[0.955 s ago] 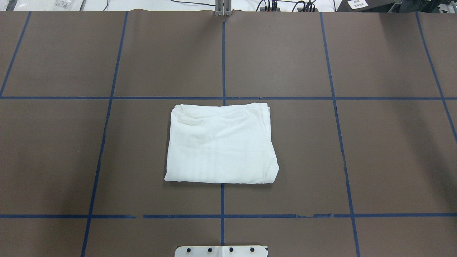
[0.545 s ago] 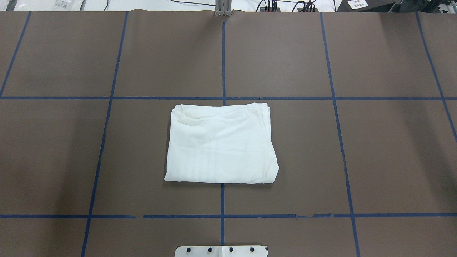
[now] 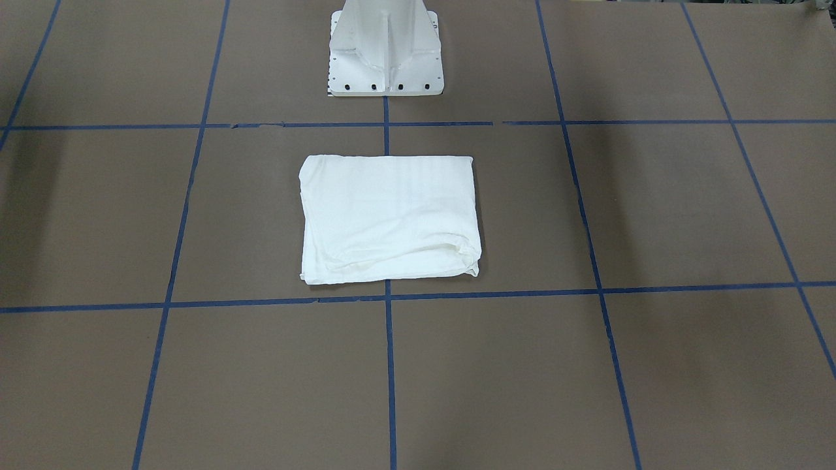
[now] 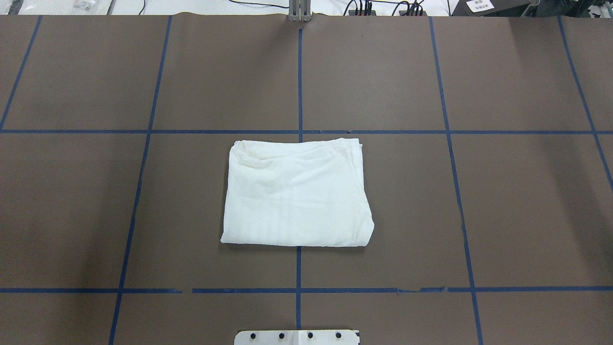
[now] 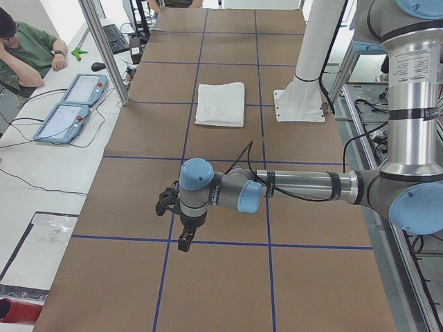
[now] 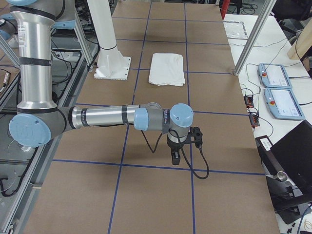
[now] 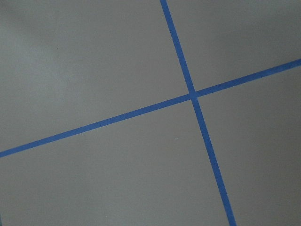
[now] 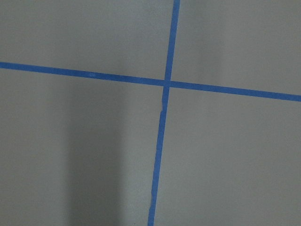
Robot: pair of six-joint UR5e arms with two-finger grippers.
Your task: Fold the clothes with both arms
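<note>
the shirt (image 4: 297,194) lies at the centre of the overhead frame as a compact white rectangle, flat on the brown table (image 4: 503,201). it looks fully folded. its upper left corner shows a loose curled rim, and the right edge bulges in stacked layers. a further pinch there could catch only the top layer and drag the fold open, and the thin cotton would likely slide if only one gripper pulls. the left gripper (image 5: 185,242) hangs lower centre in the left side view and the right gripper (image 6: 175,158) mid-frame in the right side view, both well apart from the shirt. whether their jaws are spread or pressed together i cannot tell.
</note>
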